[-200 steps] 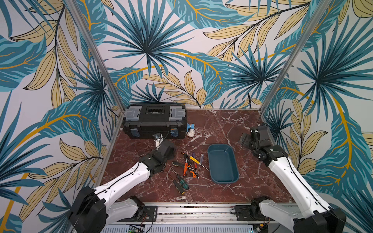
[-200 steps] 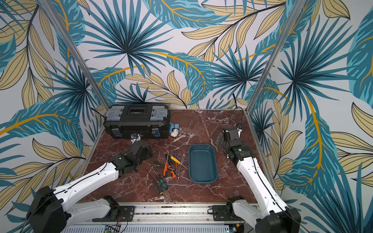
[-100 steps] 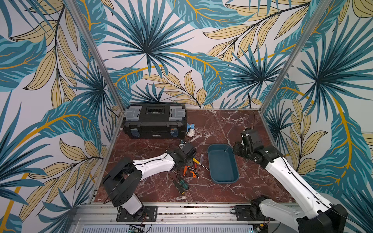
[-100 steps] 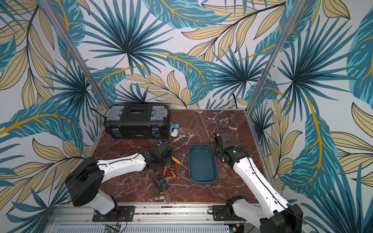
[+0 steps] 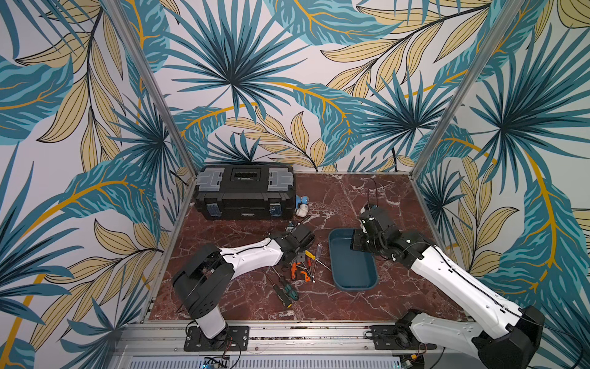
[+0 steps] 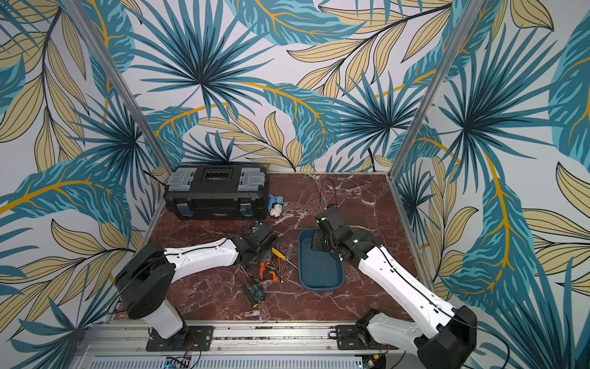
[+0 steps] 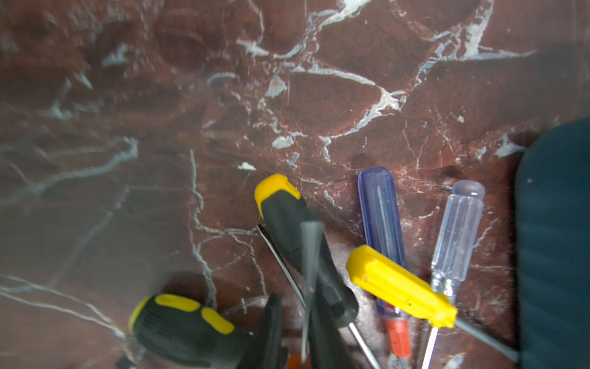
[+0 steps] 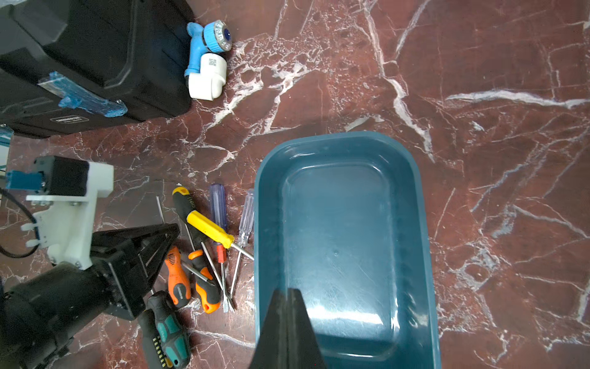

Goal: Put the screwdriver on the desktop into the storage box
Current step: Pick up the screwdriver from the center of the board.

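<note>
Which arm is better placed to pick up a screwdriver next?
Left: the left gripper is down at the screwdrivers. The right gripper hangs shut over the empty box, apart from them.

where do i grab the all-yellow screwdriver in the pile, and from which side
Its handle's middle, from straight above, jaws across its width. The yellow screwdriver lies on top of the others, crossing the blue-handled screwdriver, so nothing covers the handle.

2 glossy white arms (image 5: 252, 257) have bulky black joints (image 5: 201, 281).
</note>
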Controlling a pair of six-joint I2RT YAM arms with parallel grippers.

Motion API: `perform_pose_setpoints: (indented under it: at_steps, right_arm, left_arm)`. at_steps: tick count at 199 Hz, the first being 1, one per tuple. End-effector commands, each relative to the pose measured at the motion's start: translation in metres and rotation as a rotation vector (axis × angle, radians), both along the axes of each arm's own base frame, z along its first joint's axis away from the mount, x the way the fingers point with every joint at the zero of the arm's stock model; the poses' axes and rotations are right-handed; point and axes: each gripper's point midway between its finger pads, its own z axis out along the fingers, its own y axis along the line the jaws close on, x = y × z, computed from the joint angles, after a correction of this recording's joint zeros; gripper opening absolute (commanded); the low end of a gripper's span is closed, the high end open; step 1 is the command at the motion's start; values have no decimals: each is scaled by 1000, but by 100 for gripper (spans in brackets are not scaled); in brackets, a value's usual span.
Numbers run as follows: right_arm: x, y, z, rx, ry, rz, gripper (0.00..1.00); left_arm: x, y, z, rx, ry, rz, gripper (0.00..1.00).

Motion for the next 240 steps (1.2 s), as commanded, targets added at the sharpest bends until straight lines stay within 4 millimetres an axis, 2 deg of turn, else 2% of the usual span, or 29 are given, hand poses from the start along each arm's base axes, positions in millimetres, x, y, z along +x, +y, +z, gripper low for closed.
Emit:
perform_pose_setpoints:
  at_steps: [1, 15, 37, 55, 67, 82, 88, 98, 115, 133, 144, 162, 188, 206, 220, 231, 240]
  right_arm:
    - [1, 4, 2, -47, -13, -11, 0]
    - [2, 10, 1, -65, -24, -2, 0]
    - [4, 13, -3, -75, -39, -15, 0]
    - [5, 23, -5, -21, -52, 4, 0]
    - [3, 38, -3, 50, -48, 63, 0]
    - [-8, 77, 5, 205, -20, 225, 0]
    - [-12, 92, 9, 271, -12, 293, 9]
    - [-21, 117, 19, 379, 2, 400, 31]
    - [-30, 134, 30, 448, 16, 503, 35]
    - [-40, 143, 41, 501, -2, 589, 57]
    - [-49, 150, 51, 552, -2, 650, 66]
    - [-50, 151, 59, 589, -29, 660, 67]
    - [-50, 149, 68, 616, -58, 647, 63]
    - [-54, 150, 76, 652, -63, 652, 62]
    - [-54, 152, 92, 697, -114, 668, 61]
    - [-55, 152, 97, 709, -129, 666, 58]
    - [-54, 151, 101, 717, -139, 664, 49]
  left_arm:
    - [12, 1, 17, 31, -42, 5, 7]
    - [13, 1, 24, 30, -56, -2, 0]
    - [17, 2, 34, 39, -75, -11, 0]
    - [20, 3, 55, 19, -95, -24, 0]
    - [22, 1, 77, -30, -115, -50, 0]
    - [25, -8, 113, -172, -149, -111, 0]
    - [25, -13, 129, -264, -158, -143, 0]
    - [27, -20, 157, -421, -177, -199, 0]
    - [26, -27, 203, -649, -215, -296, 0]
    - [22, -31, 245, -880, -240, -404, 0]
    - [18, -34, 268, -1008, -265, -469, 0]
    - [3, -43, 282, -1132, -240, -570, 0]
    - [-8, -43, 294, -1213, -273, -618, 0]
    - [-9, -41, 294, -1207, -280, -616, 0]
    - [-10, -40, 293, -1202, -281, -614, 0]
    - [-10, -40, 292, -1204, -281, -613, 0]
    - [-10, -40, 292, -1208, -283, -607, 0]
